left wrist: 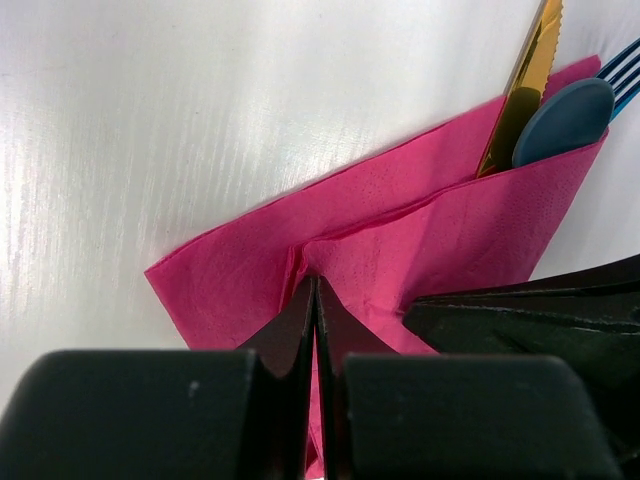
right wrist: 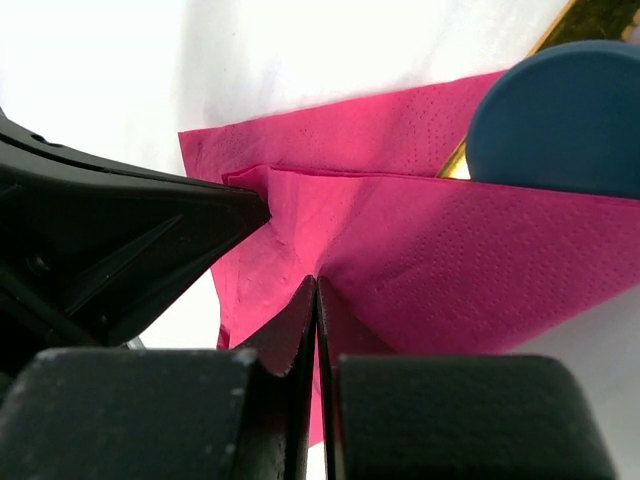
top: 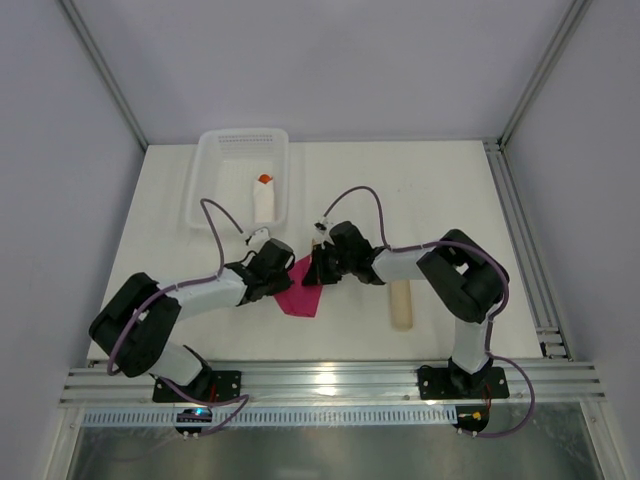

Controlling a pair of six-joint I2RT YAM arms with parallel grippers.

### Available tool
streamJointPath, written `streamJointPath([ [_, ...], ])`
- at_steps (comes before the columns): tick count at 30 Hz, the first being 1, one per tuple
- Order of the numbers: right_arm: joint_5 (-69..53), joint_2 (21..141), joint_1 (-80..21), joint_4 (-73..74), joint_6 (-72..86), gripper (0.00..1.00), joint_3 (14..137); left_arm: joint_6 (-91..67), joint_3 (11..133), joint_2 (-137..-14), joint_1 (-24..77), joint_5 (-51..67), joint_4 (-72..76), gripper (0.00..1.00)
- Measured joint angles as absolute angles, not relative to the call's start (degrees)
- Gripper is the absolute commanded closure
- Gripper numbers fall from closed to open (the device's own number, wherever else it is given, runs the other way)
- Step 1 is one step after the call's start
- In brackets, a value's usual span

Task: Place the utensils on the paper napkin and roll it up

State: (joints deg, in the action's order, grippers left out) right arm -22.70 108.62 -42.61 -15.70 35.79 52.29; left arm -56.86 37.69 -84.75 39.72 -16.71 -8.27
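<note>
Setting: robotics lab test cell. White counter (top: 440, 190) boxed in on three sides by plain pale-grey panels (top: 330, 60) set in aluminium posts (top: 100, 70). Slotted aluminium rail (top: 330, 378) along the near edge, with the left arm (top: 190, 295) and right arm (top: 450, 275) bolted to it. Purple cables (top: 212, 225) loop along both arms. Toothed white cable duct (top: 330, 413) below the rail.

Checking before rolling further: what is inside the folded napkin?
The pink napkin is folded over the yellow knife, blue spoon and blue fork; only blade, bowl and tines stick out. Their handles are covered.
</note>
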Motion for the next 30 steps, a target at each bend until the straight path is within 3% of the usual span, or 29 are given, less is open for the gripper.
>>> streamJointPath([
  [18,-28.3,106.8,-38.8,-13.5,31.8,0.96,53.1,-59.0,33.5,-84.5,39.3,-13.9,1.4,1.00],
  [30,-30.9,111.8,-36.4,-15.8,32.2,0.96,55.6,-61.2,30.9,-82.4,39.3,-13.3,2.8,1.00],
])
